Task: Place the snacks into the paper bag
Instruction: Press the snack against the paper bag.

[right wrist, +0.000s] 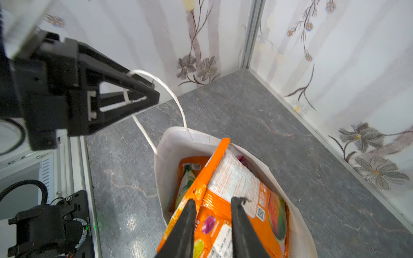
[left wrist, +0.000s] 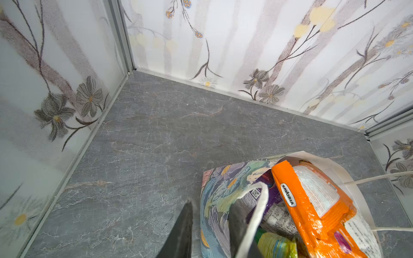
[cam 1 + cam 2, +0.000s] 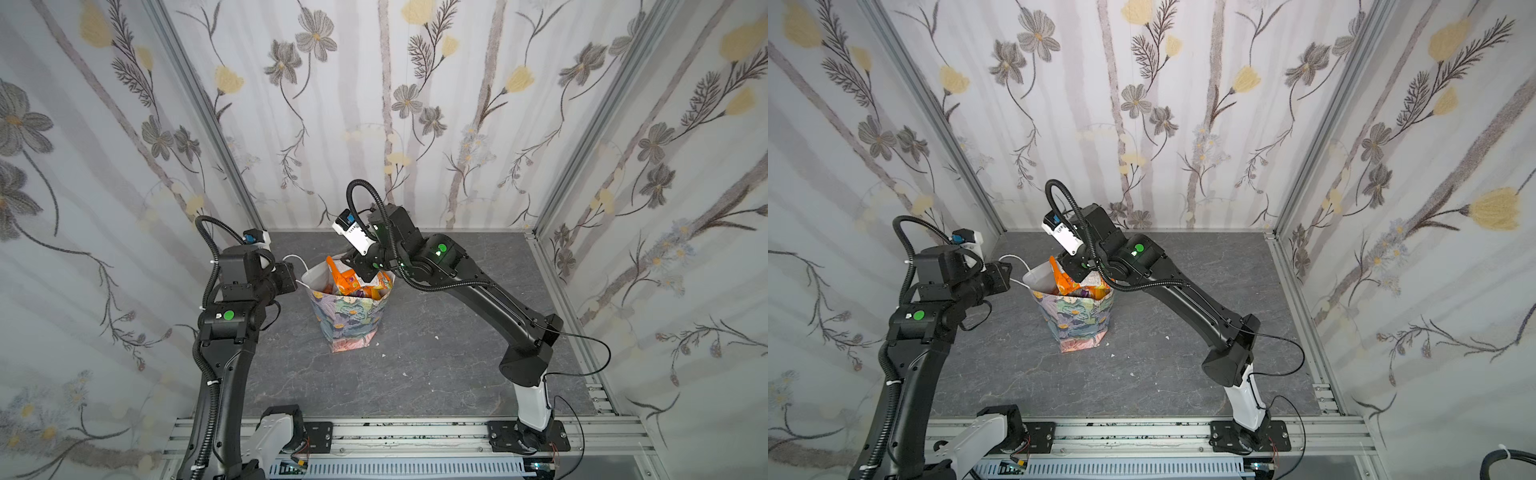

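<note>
A grey veined tabletop (image 3: 436,374), ringed by floral-printed walls (image 3: 374,104), carries a few white specks (image 3: 437,336).

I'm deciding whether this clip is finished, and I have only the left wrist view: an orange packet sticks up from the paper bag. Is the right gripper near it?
Observer: Yes. In the right wrist view the right gripper is down on the orange packet, its fingers slightly apart over it. Whether they pinch it I cannot tell.
Operator: Any snacks lying on the table?
Observer: In both top views no packet shows outside the paper bag on the grey table, though the left arm hides some of it.
</note>
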Controlling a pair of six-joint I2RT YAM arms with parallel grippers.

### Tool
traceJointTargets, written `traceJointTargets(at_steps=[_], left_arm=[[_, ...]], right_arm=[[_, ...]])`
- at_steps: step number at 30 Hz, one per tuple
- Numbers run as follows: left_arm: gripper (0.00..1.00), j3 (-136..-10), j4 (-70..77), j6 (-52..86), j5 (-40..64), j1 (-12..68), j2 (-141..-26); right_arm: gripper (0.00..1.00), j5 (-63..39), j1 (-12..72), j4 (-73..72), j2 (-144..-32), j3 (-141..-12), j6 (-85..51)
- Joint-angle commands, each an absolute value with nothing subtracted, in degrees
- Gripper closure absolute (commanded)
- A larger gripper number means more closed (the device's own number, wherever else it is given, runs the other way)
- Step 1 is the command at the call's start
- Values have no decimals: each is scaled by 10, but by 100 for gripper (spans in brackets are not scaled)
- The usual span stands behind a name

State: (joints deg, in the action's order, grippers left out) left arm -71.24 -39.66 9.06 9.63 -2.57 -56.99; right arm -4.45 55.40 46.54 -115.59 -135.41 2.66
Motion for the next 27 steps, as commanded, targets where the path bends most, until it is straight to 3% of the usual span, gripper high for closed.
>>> traceJointTargets(at_steps=[1,4,12,17,27], left_arm=[[75,-713,-386,91,93,-26,-570],[77,-712,-383,90,94,-26,-569],[85,-711,-381,90,106,-26,-572],[100,-714,-383,91,108,-26,-570],[100,-722,-389,92,106,-26,-568]], right_arm=[[81,-45,550,516,-1173,-1354,45],[89,-22,550,519,-1180,-1350,46],[93,-21,549,529,-1193,-1327,77],[97,-7,547,497,-1210,-1317,91],[94,-99,548,471,-1241,-1321,108]])
